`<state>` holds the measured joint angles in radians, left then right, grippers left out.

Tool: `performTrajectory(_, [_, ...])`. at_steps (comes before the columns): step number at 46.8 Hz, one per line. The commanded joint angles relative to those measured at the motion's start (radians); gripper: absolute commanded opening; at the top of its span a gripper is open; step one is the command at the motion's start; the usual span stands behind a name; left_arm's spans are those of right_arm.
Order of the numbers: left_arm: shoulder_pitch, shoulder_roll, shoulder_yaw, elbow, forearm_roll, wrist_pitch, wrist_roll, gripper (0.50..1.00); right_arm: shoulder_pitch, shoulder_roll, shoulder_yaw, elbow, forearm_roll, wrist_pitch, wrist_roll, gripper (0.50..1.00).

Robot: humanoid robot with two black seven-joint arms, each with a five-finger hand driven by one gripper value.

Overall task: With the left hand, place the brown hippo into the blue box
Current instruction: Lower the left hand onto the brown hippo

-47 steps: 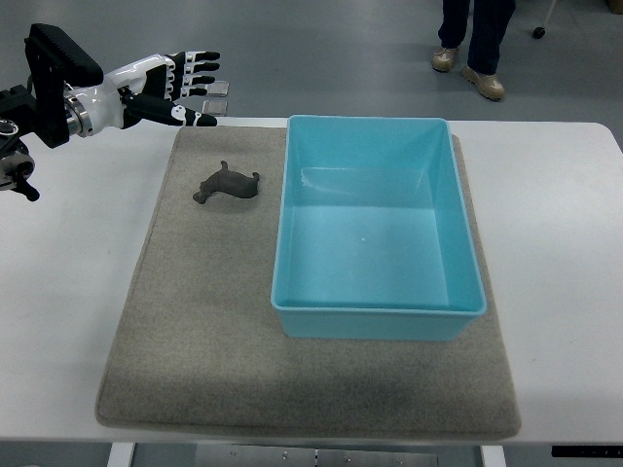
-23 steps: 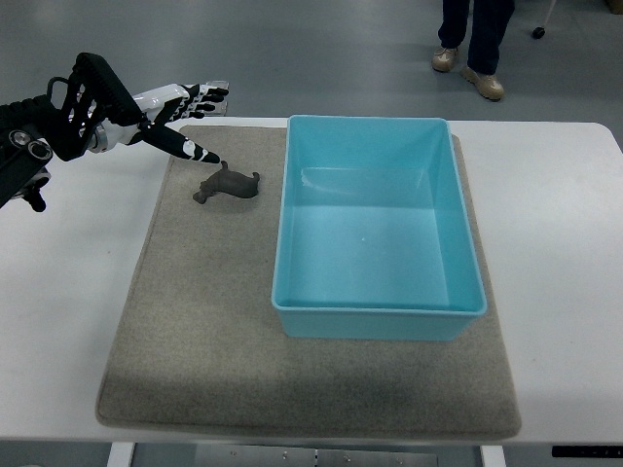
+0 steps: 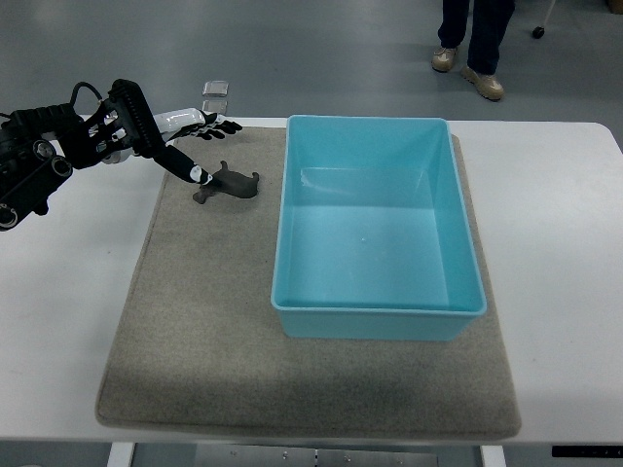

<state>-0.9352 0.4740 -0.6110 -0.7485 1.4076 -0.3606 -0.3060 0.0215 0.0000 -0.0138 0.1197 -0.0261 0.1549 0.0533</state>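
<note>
So my left hand (image 3: pixel 191 138) is out over the far left corner of the grey mat (image 3: pixel 204 321), arm coming in from the left edge of the view. Fingers are spread and relaxed, nothing in them. The thumb reaches down toward the brown hippo (image 3: pixel 229 183) and its tip sits right at the hippo's left end; touching or just shy of it, honestly can't tell from this angle. The other fingers point out to the right, above the hippo, near the mat's far edge.

The hippo itself is lying on the mat, on the left side of it, just beside the blue box (image 3: pixel 376 226) but not touching, with a strip of mat between them. The box sits on the right half of the mat, open side up, and I can see straight down to its bottom.

The mat lies on the white desk (image 3: pixel 555 243), which shows bare on both sides of it.

Past the far edge of the desk there are two small pale square things on the floor (image 3: pixel 215 89), one just beyond the other; too small to say what they are. A person's legs and shoes (image 3: pixel 470 58) show at the top right, standing on the floor well away from the desk.
</note>
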Motion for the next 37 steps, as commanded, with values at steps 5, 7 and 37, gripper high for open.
performTrajectory(5, [0.007,-0.002,0.02,-0.006,0.045,0.034,-0.008,0.906,0.0,0.0,0.0,0.0,0.0,0.0,0.0,0.936])
performTrajectory(7, [0.007,-0.002,0.046,-0.006,0.044,0.049,-0.01,0.906,0.0,0.0,0.0,0.0,0.0,0.0,0.0,0.936])
performTrajectory(37, [0.007,-0.029,0.159,-0.005,0.041,0.146,-0.011,0.834,0.0,0.0,0.0,0.0,0.0,0.0,-0.001,0.936])
